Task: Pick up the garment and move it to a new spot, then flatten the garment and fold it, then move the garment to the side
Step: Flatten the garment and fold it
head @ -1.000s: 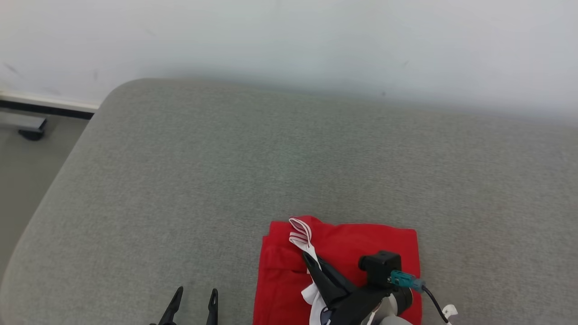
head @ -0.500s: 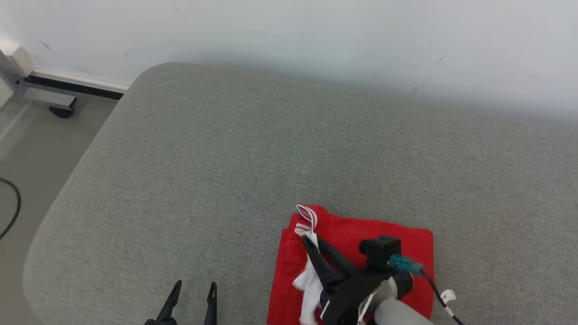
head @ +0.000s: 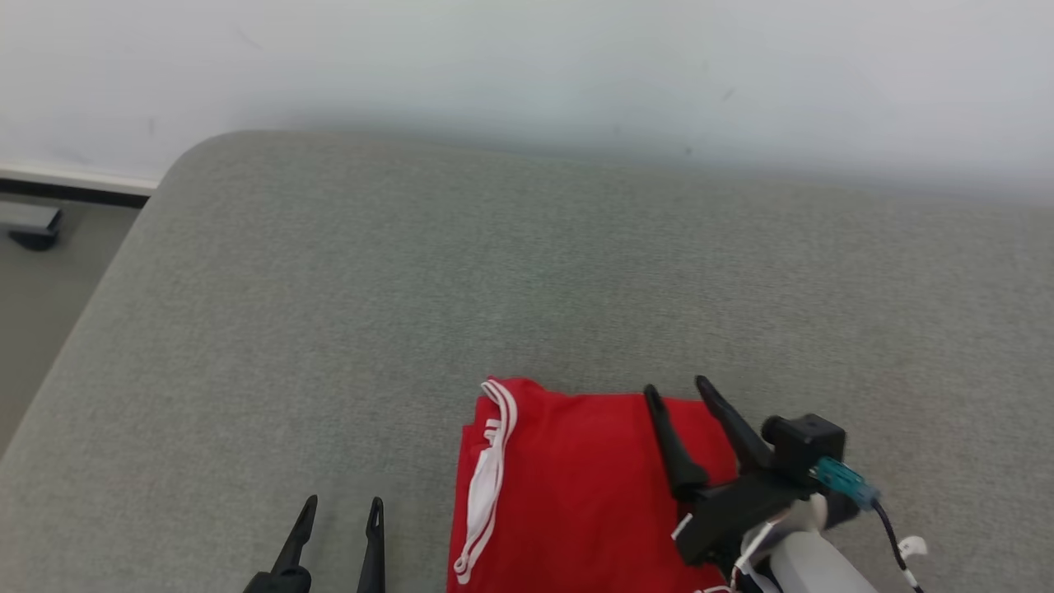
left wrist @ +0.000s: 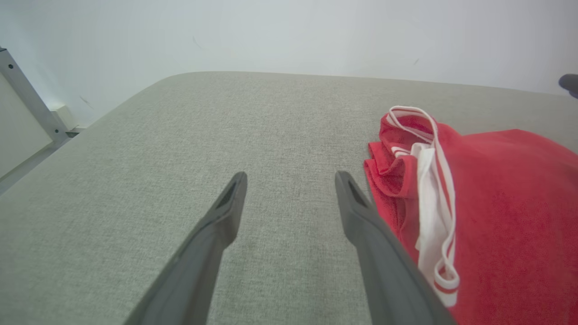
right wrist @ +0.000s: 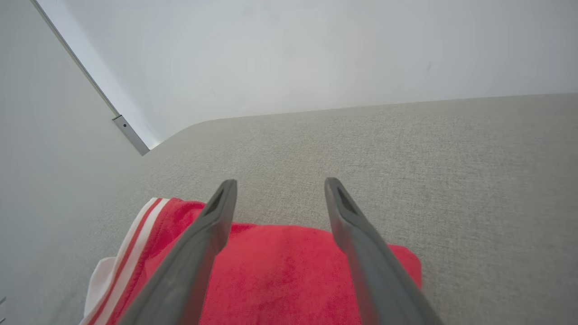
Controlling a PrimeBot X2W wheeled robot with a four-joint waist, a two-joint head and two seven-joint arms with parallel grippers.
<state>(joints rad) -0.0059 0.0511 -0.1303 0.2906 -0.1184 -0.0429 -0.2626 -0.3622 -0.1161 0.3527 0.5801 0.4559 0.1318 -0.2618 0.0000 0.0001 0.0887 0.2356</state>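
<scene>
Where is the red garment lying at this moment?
In the head view the folded red garment lies on the grey cushion at the bottom edge, right of the left gripper, with the right gripper over its right part.

At the bottom of the frame in the head view, the red garment (head: 576,494) runs off the edge, its lower right corner hidden behind the right tool (head: 676,386). The left tool (head: 343,501) is cut off below its fingers.
</scene>
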